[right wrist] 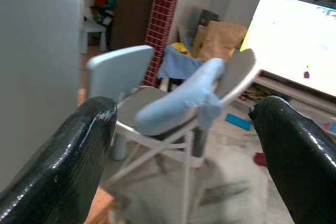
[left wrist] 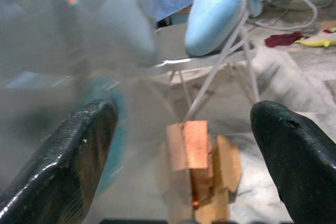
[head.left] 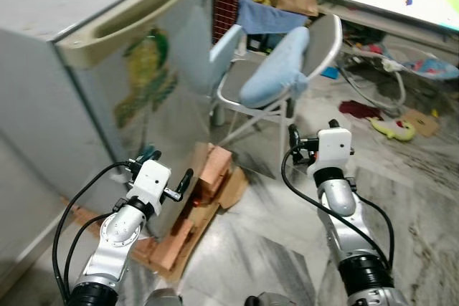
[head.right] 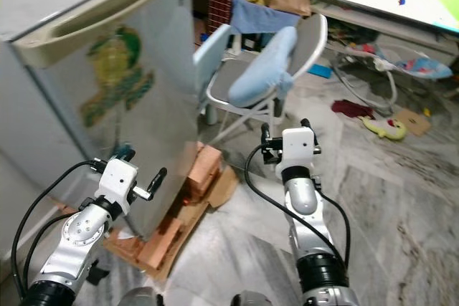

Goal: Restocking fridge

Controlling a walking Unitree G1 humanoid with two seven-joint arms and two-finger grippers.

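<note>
1. The fridge [head.left: 93,69] is standing at the left, door shut, raised on bricks [head.left: 204,198].
2. The left gripper [head.left: 161,177] is hovering just beside the door, jaws apart, likely readying to open it.
3. The right gripper [head.left: 312,145] is waiting, jaws apart, facing the chair [head.left: 280,69].

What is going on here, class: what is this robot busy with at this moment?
The robot stands facing a small grey fridge whose door is shut. Its left gripper is close to the door front, fingers open and holding nothing. The right gripper hangs out over the marble floor, also open and empty. The fridge rests on bricks and cardboard. A folding chair with a blue cushion stands just beyond it. No groceries are in hand yet.
</note>
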